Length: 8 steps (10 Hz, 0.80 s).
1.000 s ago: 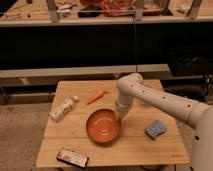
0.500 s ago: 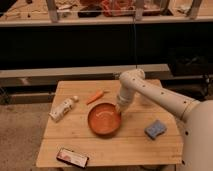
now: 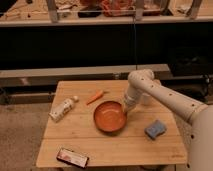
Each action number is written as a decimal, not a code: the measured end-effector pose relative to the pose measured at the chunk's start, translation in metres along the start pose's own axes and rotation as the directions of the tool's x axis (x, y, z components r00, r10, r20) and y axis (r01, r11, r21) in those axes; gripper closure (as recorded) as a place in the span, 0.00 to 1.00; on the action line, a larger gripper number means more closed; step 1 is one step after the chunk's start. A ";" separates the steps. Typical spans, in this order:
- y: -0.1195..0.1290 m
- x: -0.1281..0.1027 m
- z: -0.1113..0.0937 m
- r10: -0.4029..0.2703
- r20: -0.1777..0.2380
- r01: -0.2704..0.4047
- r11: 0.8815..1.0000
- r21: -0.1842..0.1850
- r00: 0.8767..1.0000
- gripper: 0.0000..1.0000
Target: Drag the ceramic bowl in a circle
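From my station I see the ceramic bowl (image 3: 110, 116) — orange, shallow, upright — sitting near the middle of the wooden table (image 3: 80, 140), a little toward the right half. The gripper (image 3: 125, 111) is down at the bowl's right rim, at the end of the white arm (image 3: 160, 95) that reaches in from the right edge of the view and bends at a rounded joint above the table's back right area. The gripper meets the rim, but how it stands there I cannot tell from here. To the left of the bowl lies a white bottle (image 3: 63, 108) on its side, angled toward the back, apart from the bowl. A carrot (image 3: 94, 97) lies just behind the bowl's left side, tilted, close to it but not touching. A blue sponge (image 3: 155, 129) rests to the right of the bowl near the table's right edge, apart from it. At the front left edge lies a flat pale packet (image 3: 72, 157) with a dark border — I cannot read what it is. Behind the table runs a dark shelf unit (image 3: 90, 45).
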 end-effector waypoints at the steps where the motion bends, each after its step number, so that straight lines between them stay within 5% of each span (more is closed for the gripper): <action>1: 0.018 -0.012 -0.001 0.026 0.002 -0.026 1.000 0.000 1.000 1.00; 4: 0.040 -0.044 -0.002 0.060 0.000 -0.060 0.998 -0.002 0.998 1.00; 8: 0.035 -0.094 -0.001 0.058 -0.025 -0.058 0.998 -0.004 0.998 1.00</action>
